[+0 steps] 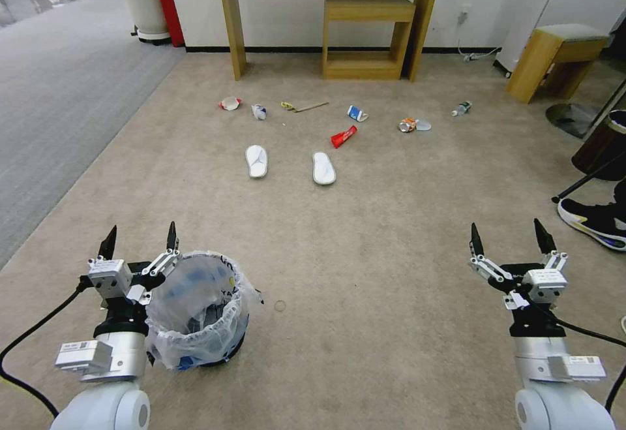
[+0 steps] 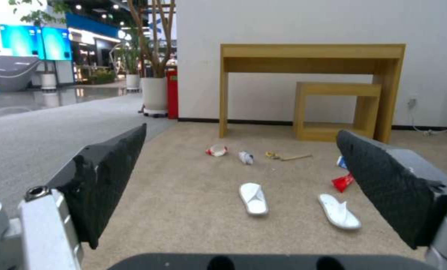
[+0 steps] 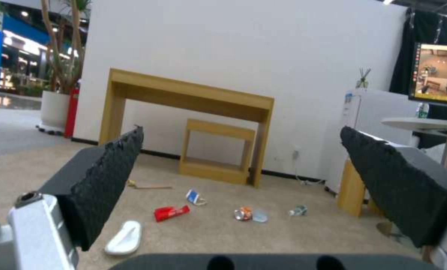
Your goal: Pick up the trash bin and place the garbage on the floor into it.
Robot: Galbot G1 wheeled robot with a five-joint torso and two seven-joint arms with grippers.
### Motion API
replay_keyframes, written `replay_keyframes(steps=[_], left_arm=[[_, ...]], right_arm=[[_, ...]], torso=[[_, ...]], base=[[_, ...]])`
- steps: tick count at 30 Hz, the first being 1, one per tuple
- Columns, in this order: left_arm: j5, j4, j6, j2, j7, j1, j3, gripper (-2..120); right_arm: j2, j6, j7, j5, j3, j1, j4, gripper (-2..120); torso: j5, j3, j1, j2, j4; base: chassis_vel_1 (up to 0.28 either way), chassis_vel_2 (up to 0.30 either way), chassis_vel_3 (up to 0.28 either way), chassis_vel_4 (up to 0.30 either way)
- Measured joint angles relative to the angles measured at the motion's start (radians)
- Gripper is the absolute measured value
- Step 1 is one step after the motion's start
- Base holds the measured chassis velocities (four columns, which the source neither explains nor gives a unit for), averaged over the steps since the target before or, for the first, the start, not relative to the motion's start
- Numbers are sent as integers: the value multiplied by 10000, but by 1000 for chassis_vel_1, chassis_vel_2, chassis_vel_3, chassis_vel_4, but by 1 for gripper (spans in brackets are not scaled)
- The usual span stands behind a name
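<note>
The trash bin (image 1: 199,316), lined with a crinkled clear bag, stands on the beige floor (image 1: 391,254) at the near left. My left gripper (image 1: 140,239) hovers open just left of its rim, holding nothing. My right gripper (image 1: 508,234) is open over bare carpet at the near right. Garbage lies ahead: two white slippers (image 1: 257,160) (image 1: 323,168), a red-white paper bowl (image 1: 229,103), a crumpled wrapper (image 1: 259,111), a wooden stick (image 1: 310,107), a blue-white carton (image 1: 356,113), a red packet (image 1: 343,136) and a small bottle (image 1: 461,109). The left wrist view shows the slippers (image 2: 253,198) between its open fingers (image 2: 108,176).
A wooden desk (image 1: 329,6) with a low shelf (image 1: 365,38) stands at the back wall, a wooden stool (image 1: 554,58) at the right. A dark bin (image 1: 603,143) and a person's shoe (image 1: 596,221) are at the right edge. Grey striped carpet (image 1: 59,104) lies left.
</note>
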Motion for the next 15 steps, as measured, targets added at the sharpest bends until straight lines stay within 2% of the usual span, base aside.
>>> replay_keyframes(steps=[6, 15], left_arm=[[0, 81, 32, 44, 20, -43, 1, 100], [30, 149, 45, 72, 41, -52, 22, 100]], right_arm=[[7, -1, 4, -9, -16, 35, -47, 100], [11, -1, 27, -19, -26, 50, -93, 100]], torso=[[0, 0, 0, 0, -1], [-2, 1, 0, 0, 1]], base=[[-1, 19, 2, -18], [-42, 130, 38, -131]])
